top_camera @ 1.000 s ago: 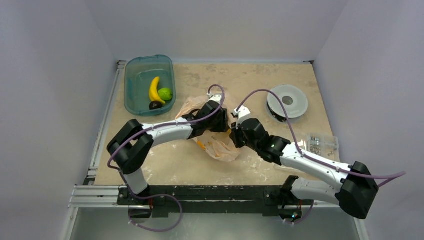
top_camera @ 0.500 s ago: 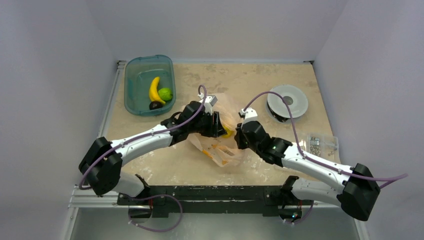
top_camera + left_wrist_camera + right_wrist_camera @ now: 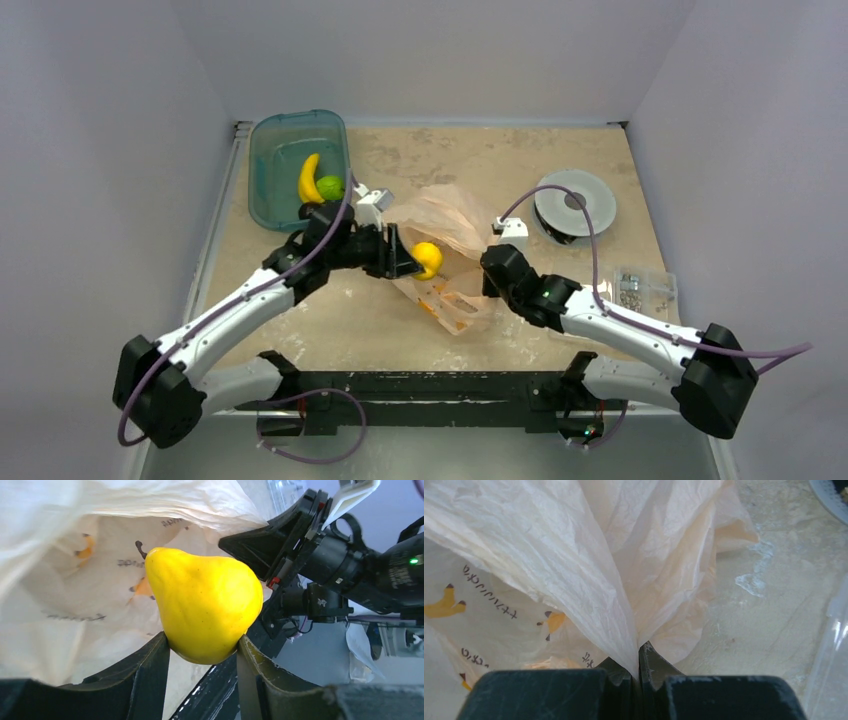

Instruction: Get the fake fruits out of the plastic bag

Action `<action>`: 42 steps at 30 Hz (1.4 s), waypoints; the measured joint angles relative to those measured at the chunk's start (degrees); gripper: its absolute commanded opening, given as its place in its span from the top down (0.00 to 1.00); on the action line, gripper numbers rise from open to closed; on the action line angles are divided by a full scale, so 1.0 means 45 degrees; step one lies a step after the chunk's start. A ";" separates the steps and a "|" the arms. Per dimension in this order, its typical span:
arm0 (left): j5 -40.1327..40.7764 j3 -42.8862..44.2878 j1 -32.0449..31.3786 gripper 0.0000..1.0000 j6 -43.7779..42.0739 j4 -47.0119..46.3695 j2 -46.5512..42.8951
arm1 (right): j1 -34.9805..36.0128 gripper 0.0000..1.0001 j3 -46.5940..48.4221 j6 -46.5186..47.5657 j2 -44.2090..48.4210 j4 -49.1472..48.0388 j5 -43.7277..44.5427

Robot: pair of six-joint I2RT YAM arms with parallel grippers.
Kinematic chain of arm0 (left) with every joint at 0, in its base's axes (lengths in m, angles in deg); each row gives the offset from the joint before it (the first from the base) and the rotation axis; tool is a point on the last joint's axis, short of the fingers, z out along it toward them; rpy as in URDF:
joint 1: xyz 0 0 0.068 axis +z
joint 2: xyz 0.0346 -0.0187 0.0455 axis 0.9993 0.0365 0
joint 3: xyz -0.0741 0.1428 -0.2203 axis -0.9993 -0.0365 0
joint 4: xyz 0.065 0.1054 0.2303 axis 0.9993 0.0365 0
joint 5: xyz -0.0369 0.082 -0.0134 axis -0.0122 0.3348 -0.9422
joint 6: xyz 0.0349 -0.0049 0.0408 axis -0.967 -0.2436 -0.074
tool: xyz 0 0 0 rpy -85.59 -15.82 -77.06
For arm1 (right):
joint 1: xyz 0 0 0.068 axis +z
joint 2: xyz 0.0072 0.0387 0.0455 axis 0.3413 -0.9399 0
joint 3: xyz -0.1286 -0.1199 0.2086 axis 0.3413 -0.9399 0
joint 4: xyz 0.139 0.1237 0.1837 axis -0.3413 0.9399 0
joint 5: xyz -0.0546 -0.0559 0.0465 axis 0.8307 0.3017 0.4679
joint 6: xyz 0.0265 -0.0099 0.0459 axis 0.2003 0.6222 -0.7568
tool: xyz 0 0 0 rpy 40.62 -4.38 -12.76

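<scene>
top view, left gripper: the left gripper point(image 3: 416, 262) is partly open and squeezes a shiny yellow pear-shaped plastic toy fruit point(image 3: 429, 259) between its two fingers.
top view, fruit place: the yellow fruit is up off the sandy surface point(image 3: 400, 150), just outside the mouth of the thin crinkly peach-orange plastic bag point(image 3: 447, 207).
top view, right gripper: the right gripper point(image 3: 486, 287) pinches the right side of the bag.
top view, tub: a see-through teal plastic tub point(image 3: 266, 165) sits at the far left. a curved yellow toy banana point(image 3: 308, 178) and a round green toy fruit point(image 3: 331, 186) lie in it.
left wrist view, hold: the black fingers point(image 3: 150, 672) pinch only the fat end of the yellow fruit point(image 3: 205, 605). most of it sticks out past the fingertips, with the bag behind it.
left wrist view, feel: the fruit looks hard, smooth and light, so i think it could slip or pop out. deeper around its wide belly would be a safer place to hold.
right wrist view, hold: the right gripper point(image 3: 638, 662) is closed tight on a bunched fold of the bag point(image 3: 574, 555), with no gap showing.
right wrist view, bag: the bag looks very thin, soft and floppy, with small orange pictures on it. a pale orange lump shows through low down, but i cannot tell if it is a fruit.
right wrist view, feel: i think a bunched fold is the best spot to grab, since one thin layer may slide or tear.
</scene>
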 measured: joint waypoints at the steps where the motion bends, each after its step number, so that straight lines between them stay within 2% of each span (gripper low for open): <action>1: -0.0024 0.0049 0.0359 1.00 -0.0180 0.0393 -0.0437 | 0.0000 1.00 0.0000 -0.0146 0.0000 0.0155 0.0219; 4: 0.0602 0.0733 0.1263 1.00 -0.0869 0.2200 -0.1447 | 0.0000 1.00 0.0000 -0.0568 0.0000 0.0627 0.0855; 10: 0.4090 0.3521 0.3230 1.00 -0.2302 0.5518 -0.2050 | 0.0000 1.00 0.0000 -0.0763 0.0087 0.0792 0.1258; 14: 0.5542 0.6086 0.4643 1.00 -0.2555 0.7276 -0.0554 | 0.0005 1.00 0.0087 -0.0690 0.0063 0.0427 0.1107; 17: 0.5790 0.7213 0.5314 1.00 -0.2608 0.7665 0.0792 | 0.0049 1.00 0.0554 -0.0505 -0.0170 0.0253 0.0991; 20: 0.5498 0.8500 0.6256 1.00 -0.2662 0.8170 0.2589 | 0.0068 1.00 0.0923 -0.0350 -0.0316 0.0146 0.1020; 23: 0.4031 0.8845 0.7082 1.00 -0.3036 0.8174 0.3531 | 0.0068 1.00 0.1020 -0.0243 -0.0345 0.0185 0.1156; 27: 0.2093 0.7927 0.7247 1.00 -0.3322 0.7732 0.3118 | 0.0053 1.00 0.1336 -0.0238 -0.0622 0.0418 0.1608; 30: 0.1758 0.7198 0.7422 1.00 -0.3225 0.7645 0.2424 | 0.0034 1.00 0.1836 -0.0389 -0.1112 0.0763 0.2142; 35: 0.1467 0.7043 0.8714 1.00 -0.2807 0.7067 0.1496 | -0.0087 1.00 0.2351 -0.0675 -0.1933 0.1447 0.2948; 38: 0.0874 0.6892 0.8922 0.70 -0.2492 0.6377 0.1127 | -0.0097 1.00 0.2351 -0.0661 -0.1943 0.1608 0.3016; 40: 0.0408 0.6188 0.8893 0.56 -0.2098 0.5717 0.1049 | -0.0097 1.00 0.2341 -0.0636 -0.1802 0.1598 0.2982; 42: 0.0165 0.5289 0.8859 0.47 -0.1700 0.5401 0.1258 | -0.0097 1.00 0.2273 -0.0602 -0.1545 0.1520 0.2924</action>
